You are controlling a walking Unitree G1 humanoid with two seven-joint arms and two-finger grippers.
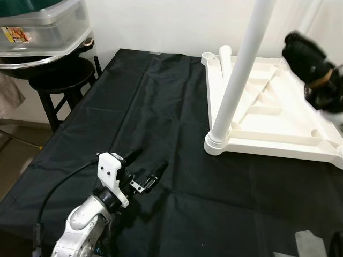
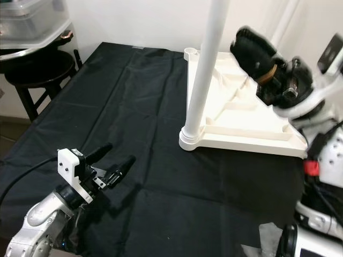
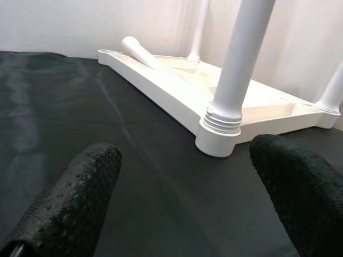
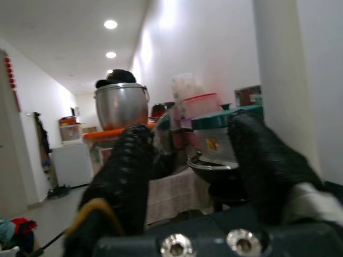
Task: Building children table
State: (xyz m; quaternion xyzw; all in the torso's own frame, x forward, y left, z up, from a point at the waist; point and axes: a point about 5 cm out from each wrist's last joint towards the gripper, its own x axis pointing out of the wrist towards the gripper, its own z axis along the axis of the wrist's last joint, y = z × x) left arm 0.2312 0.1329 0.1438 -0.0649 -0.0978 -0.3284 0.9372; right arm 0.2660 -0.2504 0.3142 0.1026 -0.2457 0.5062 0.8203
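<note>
Nearest the camera, at about 7 o'clock in the head views, the left tool hovers low over the black cloth that covers the surface, its two black fingers spread apart and released, gripping nothing, and pointing toward 1 o'clock at the table piece. A black cable loops from the silver left arm back toward the near edge. Farther off, toward 2 o'clock, the white plastic table top lies upside down on the cloth, its ribbed underside facing up. One white leg stands upright in the corner socket closest to the left tool, rising out of the top of the picture. A second, loose leg lies tilted inside the upturned table top near its far corner, and other upright legs stand at the corners beyond. At 3 o'clock the right tool is raised above the far side of the table top, clear of the upright leg; its fingers stand parted with nothing between them. Farthest back, at 10 o'clock, a dark round stool stands off the surface's corner and carries a clear plastic box beside the white wall.
</note>
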